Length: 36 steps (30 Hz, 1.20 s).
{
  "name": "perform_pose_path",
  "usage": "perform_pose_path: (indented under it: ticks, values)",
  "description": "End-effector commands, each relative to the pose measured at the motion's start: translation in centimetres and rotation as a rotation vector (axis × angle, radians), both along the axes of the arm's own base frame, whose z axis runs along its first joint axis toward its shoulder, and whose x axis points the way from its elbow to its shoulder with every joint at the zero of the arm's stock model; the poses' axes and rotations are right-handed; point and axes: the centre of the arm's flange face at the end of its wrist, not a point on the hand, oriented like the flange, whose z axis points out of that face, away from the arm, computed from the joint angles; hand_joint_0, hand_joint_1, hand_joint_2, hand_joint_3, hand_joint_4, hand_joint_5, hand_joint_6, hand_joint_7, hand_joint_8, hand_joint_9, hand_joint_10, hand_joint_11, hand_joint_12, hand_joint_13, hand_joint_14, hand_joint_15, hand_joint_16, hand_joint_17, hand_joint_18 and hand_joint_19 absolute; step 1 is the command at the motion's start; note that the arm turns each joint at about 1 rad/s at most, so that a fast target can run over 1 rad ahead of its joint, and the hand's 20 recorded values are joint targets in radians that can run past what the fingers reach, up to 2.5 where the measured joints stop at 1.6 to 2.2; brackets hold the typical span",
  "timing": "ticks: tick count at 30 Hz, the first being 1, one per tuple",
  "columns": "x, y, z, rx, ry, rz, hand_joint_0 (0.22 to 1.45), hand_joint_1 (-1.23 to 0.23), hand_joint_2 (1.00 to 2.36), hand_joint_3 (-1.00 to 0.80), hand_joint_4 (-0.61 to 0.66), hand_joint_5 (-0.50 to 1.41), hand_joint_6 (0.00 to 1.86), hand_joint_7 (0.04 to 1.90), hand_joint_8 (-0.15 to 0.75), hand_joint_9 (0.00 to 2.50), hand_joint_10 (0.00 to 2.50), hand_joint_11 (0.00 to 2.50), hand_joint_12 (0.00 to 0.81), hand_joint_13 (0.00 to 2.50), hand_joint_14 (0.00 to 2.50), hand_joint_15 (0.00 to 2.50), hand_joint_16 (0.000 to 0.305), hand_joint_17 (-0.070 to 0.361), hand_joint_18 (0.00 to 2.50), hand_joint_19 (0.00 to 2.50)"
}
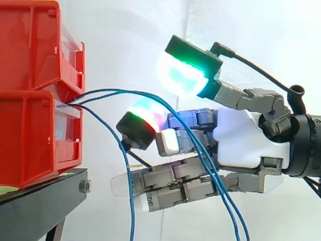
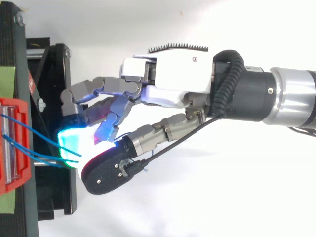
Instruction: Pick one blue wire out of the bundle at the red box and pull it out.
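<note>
Side view shows you the hand (image 1: 246,138) at centre right partly closed, the blue wires (image 1: 123,91) arching from the red box (image 1: 30,140) at left through its gap, so picking one and pulling, I judge, are not yet done.

We count two red bins, stacked: the upper bin (image 1: 30,45) on the lower bin (image 1: 30,140), which sits on one black stand (image 1: 45,201), right up to the stand's edge that faces the robot. There is one stand, and nothing else rests on it that we can count.

We count three blue wires (image 1: 131,201) coming from the front of the bins. Two of them arch out together past the stand's edge and fall side by side. The third drops alone just beyond that edge.

We count one hand (image 1: 248,138) on one arm (image 2: 291,96), and one white curtain (image 1: 125,40) behind it all.
</note>
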Motion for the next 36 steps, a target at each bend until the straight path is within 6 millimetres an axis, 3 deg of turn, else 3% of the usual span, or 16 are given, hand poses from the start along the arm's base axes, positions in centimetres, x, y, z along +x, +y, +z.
perform_pose_path:
  ticks: [1,7,11,19,26,36]
  values:
    - [0.03,-0.03,0.05,0.0,-0.001,0.0,0.52,-0.67,1.0,-0.45,0.12,-0.04,0.69,1.22,0.237,1.15,0.02,0.52,0.367,0.55,0.01,0.32,0.056,0.126,0.31,0.35]
    - [0.0,0.09,-0.03,0.0,0.0,0.001,0.54,-0.76,1.0,-0.46,0.11,-0.06,0.79,1.19,0.237,1.17,0.02,0.58,0.363,0.61,0.01,0.37,0.054,0.122,0.35,0.36]
    - [0.0,0.07,-0.03,0.0,0.0,0.0,0.58,-0.81,1.01,-0.38,0.1,-0.07,0.82,1.19,0.23,1.17,0.02,0.61,0.355,0.63,0.02,0.39,0.053,0.118,0.36,0.36]
    - [-0.01,-0.04,-0.03,0.0,0.0,-0.002,0.57,-0.8,1.01,-0.25,0.04,-0.06,0.79,1.11,0.218,1.16,0.02,0.49,0.377,0.62,0.01,0.34,0.059,0.133,0.4,0.34]
    - [-0.01,-0.03,-0.03,0.0,0.0,0.0,0.58,-0.78,1.01,-0.23,0.05,-0.05,0.73,1.18,0.223,1.15,0.02,0.49,0.389,0.61,0.01,0.33,0.061,0.137,0.41,0.33]
    - [-0.07,0.07,-0.11,0.002,0.008,0.0,0.58,-0.8,1.01,-0.13,0.05,-0.08,0.81,1.09,0.255,1.14,0.02,0.51,0.415,0.61,0.01,0.32,0.066,0.149,0.42,0.31]
